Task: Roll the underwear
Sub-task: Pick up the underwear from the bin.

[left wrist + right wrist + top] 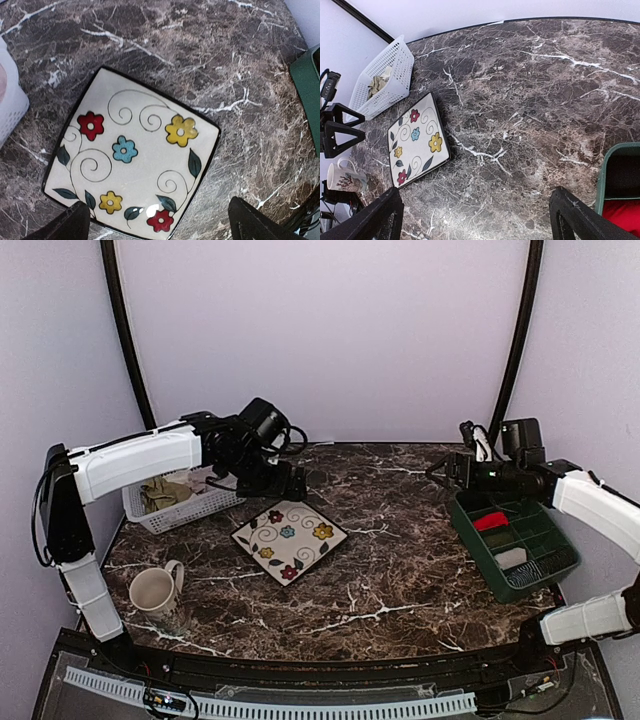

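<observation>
We find olive underwear (163, 495) bunched in a basket (205, 508) beside the plate (290, 538), seemingly staged for pickup; left tool (288, 483) and right tool (447, 472) both hang released.

Left gripper (159, 224), right gripper (479, 216) spread wide

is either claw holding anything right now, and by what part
Nothing is held: the left claw hangs open by the plate, and the right claw is open over the table.
</observation>
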Controlling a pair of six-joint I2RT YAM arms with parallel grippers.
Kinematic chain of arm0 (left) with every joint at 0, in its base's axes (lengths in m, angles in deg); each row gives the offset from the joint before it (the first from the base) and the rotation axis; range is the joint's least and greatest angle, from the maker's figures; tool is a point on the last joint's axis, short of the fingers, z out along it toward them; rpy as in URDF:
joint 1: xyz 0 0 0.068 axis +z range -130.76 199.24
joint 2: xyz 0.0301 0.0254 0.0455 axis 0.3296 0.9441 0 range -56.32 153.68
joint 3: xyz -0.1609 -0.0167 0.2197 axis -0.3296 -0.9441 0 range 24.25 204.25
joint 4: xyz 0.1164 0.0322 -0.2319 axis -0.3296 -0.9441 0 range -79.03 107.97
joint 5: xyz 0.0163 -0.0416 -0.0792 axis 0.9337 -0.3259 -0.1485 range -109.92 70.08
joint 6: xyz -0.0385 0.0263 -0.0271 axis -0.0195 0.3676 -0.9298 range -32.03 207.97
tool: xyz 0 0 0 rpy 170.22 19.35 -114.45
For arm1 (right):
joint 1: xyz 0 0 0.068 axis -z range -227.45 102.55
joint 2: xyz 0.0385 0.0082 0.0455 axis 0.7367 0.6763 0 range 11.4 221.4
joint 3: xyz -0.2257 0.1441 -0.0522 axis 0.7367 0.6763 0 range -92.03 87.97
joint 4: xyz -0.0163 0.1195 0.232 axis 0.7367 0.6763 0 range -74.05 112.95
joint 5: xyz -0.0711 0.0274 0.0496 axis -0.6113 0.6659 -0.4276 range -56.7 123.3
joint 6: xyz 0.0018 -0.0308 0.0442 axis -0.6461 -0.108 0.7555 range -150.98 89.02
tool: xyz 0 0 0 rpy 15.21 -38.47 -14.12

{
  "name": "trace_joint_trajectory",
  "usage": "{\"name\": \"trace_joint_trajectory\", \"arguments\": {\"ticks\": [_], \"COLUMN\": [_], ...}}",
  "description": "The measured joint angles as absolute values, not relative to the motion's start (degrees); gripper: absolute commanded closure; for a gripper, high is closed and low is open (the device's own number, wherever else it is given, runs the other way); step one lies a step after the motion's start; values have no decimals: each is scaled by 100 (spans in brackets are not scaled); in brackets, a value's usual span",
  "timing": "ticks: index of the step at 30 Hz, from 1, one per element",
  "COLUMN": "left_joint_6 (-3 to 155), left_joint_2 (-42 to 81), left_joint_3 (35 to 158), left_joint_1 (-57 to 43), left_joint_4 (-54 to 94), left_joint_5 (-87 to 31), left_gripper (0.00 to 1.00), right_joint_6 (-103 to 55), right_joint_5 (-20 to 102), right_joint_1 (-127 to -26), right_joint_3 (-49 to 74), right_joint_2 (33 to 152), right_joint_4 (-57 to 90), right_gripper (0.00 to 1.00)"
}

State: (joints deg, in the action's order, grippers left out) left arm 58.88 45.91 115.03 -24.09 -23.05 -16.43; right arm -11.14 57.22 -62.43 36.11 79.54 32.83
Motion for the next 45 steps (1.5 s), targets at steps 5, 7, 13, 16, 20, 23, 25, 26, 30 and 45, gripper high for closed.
{"name": "trace_joint_trajectory", "arguments": {"ticks": [5, 7, 13, 16, 20, 23, 25, 26, 30, 45], "left_joint_6": [6024, 6039, 6317, 6437, 6487, 6527, 6597, 6643, 6835, 7082], "left_joint_2": [4607, 4572, 4373, 4281, 3966, 3861, 3964, 4069, 4823, 6853], "left_joint_3": [12106, 12227, 12384, 12476, 12165, 11888, 11846, 11853, 12039, 13306], "left_joint_1": [-2020, -1712, -1143, -846, -42, 537, 763, 828, 929, 1173], "left_joint_4": [-2421, -2412, -2550, -2545, -2281, -2064, -2023, -1979, -1872, -2309], "left_joint_5": [-1508, -1350, -616, -699, -1243, -1573, -1698, -1763, -1881, -1221], "left_gripper": [1, 1, 1, 1, 1, 1, 5, 6, 11, 21], "right_joint_6": [-1097, -1099, -1097, -1147, -1265, -1366, -1447, -1477, -1549, -1302], "right_joint_5": [5460, 5383, 5246, 5182, 5173, 5191, 5200, 5217, 5322, 5589], "right_joint_1": [-6241, -6241, -6241, -6239, -6239, -6239, -6237, -6228, -6164, -5815], "right_joint_3": [3368, 3255, 2973, 2929, 2927, 2903, 2839, 2798, 2721, 2676], "right_joint_2": [7954, 7954, 7954, 7952, 7952, 7959, 7983, 8000, 8070, 8424], "right_joint_4": [3209, 3154, 3021, 2966, 2975, 3038, 3117, 3161, 3244, 3290], "right_gripper": [0, 0, 0, 0, 0, 0, 0, 0, 0, 0]}}
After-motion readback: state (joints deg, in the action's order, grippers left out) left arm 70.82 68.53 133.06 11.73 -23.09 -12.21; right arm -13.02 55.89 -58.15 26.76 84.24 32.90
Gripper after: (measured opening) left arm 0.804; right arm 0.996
